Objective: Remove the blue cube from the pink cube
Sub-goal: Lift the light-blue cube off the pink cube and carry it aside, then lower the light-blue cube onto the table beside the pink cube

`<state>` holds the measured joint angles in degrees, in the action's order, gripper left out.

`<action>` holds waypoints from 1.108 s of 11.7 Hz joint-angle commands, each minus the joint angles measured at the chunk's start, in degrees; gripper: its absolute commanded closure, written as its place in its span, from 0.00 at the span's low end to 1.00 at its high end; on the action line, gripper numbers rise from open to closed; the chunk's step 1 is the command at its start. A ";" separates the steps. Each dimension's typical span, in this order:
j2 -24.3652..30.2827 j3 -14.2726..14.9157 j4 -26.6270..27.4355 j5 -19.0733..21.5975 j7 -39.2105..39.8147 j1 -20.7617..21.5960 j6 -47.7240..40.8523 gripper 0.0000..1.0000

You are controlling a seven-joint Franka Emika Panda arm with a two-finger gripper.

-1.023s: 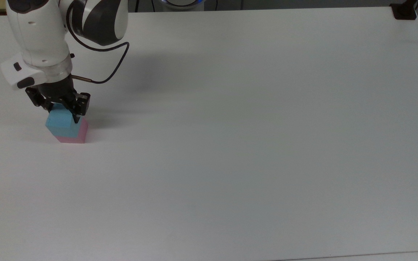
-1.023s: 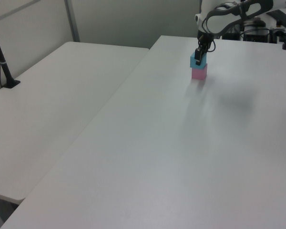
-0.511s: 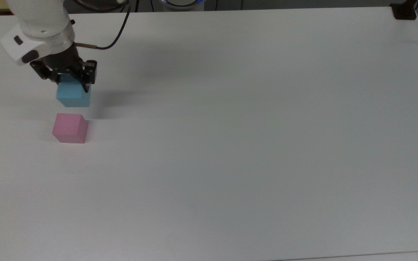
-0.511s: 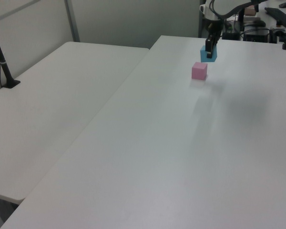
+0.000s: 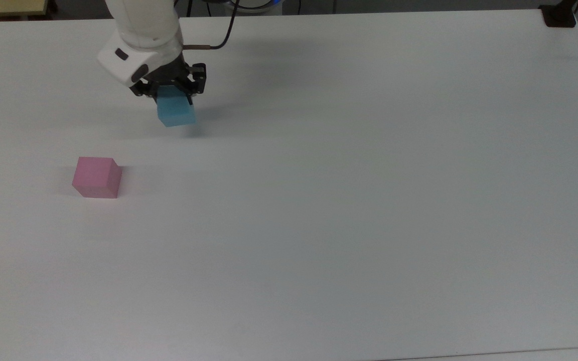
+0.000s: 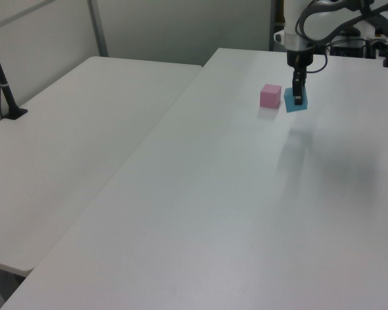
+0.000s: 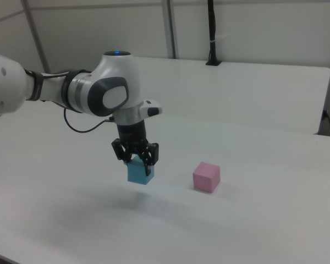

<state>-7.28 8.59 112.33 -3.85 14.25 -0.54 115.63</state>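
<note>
The white table (image 5: 349, 210) is bare across its near area in the top view. The first object met from the near edge is the pink cube (image 5: 97, 177), resting flat on the table surface toward the top view's left. In the right view the pink cube (image 7: 206, 176) stands to the right view's right of the arm; in the left view the pink cube (image 6: 270, 95) lies just beside the blue cube on the left view's left.

Farther back in the top view, the blue cube (image 5: 176, 111) is held clear of the pink cube, up and toward the top view's right of it. The two cubes do not touch. The right view shows the blue cube (image 7: 140, 172) raised off the table, with a soft shadow on the surface beneath it. In the left view the blue cube (image 6: 295, 101) sits slightly tilted.

The gripper (image 5: 174, 94) points downward, and its two black fingers are clamped on opposite sides of the blue cube's upper part. The gripper (image 7: 136, 158) is seen gripping the cube from above in the right view, and the gripper (image 6: 298, 94) likewise in the left view.

Behind the gripper, the white arm (image 7: 93, 91) extends toward the right view's left. A black cable (image 5: 219, 40) runs from the wrist toward the far table edge.
</note>
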 commanded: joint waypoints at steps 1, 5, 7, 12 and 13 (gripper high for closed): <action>-1.59 0.29 2.20 -1.42 -5.45 2.82 5.56 0.57; -5.20 0.29 3.42 -3.61 -10.11 4.32 12.42 0.57; -5.73 0.29 3.69 -5.19 -12.22 4.58 14.00 0.52; -4.68 0.29 3.07 -5.20 -15.48 3.97 13.31 0.00; -3.28 0.29 2.99 -4.94 -15.66 3.97 12.52 0.00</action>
<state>-14.02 8.69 114.38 -7.78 0.61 3.16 128.65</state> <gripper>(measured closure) 0.000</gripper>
